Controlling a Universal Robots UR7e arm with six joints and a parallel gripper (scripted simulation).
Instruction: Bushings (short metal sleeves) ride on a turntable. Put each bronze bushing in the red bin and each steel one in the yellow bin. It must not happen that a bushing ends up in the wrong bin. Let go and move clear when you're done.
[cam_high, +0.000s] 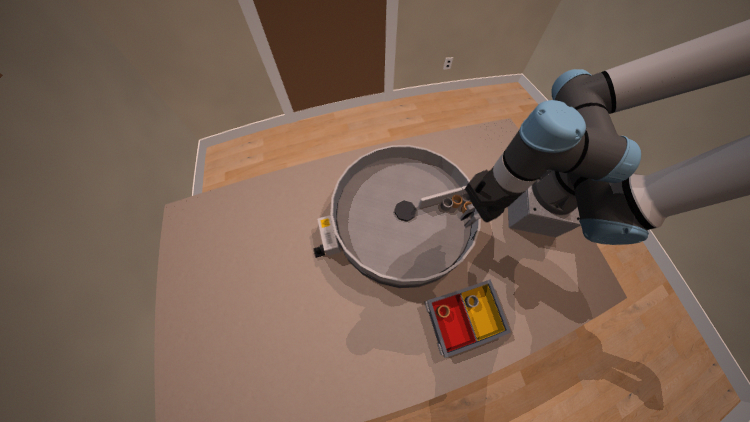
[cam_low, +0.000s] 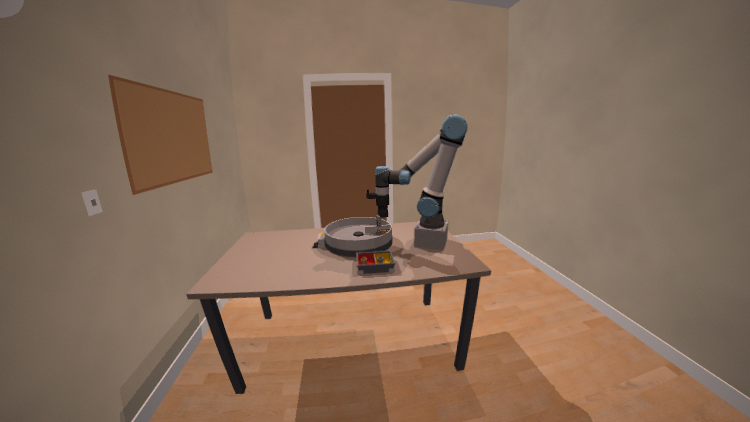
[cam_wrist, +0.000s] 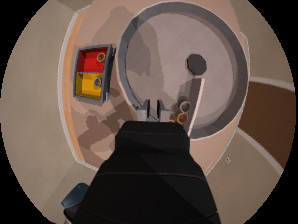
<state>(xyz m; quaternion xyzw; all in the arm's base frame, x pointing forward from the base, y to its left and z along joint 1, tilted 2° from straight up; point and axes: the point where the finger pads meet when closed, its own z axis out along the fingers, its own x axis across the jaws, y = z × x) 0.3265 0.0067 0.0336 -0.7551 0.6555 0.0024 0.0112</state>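
The parted, empty tool (cam_high: 467, 216) (cam_low: 378, 223) (cam_wrist: 153, 105) hangs near the turntable's (cam_high: 385, 241) (cam_low: 343, 231) (cam_wrist: 172, 45) steel bushing (cam_high: 446, 208) (cam_wrist: 180, 107), its axis vertical.

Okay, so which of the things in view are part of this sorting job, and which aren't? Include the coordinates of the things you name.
Part of the job:
- turntable (cam_high: 377, 236) (cam_low: 343, 242) (cam_wrist: 150, 30)
- bronze and steel bushings
- red bin (cam_high: 455, 335) (cam_low: 366, 256) (cam_wrist: 88, 61)
- yellow bin (cam_high: 488, 321) (cam_low: 387, 256) (cam_wrist: 87, 89)
- gripper (cam_high: 468, 216) (cam_wrist: 153, 105)

Not part of it:
- pinboard (cam_low: 162, 135)
- wall outlet (cam_high: 448, 62)
- door (cam_high: 325, 47) (cam_low: 348, 152) (cam_wrist: 265, 112)

Single six-joint arm (cam_high: 595, 125) (cam_low: 442, 167): bent high at elbow, forearm sloped down to wrist. Wrist section (cam_high: 540, 141) (cam_low: 382, 181) pointed downward. Two-finger parallel gripper (cam_high: 468, 216) (cam_low: 379, 222) (cam_wrist: 153, 105) carried below, fingertips lowermost. Fingers held partly open, gap seen between them; nothing gripped.
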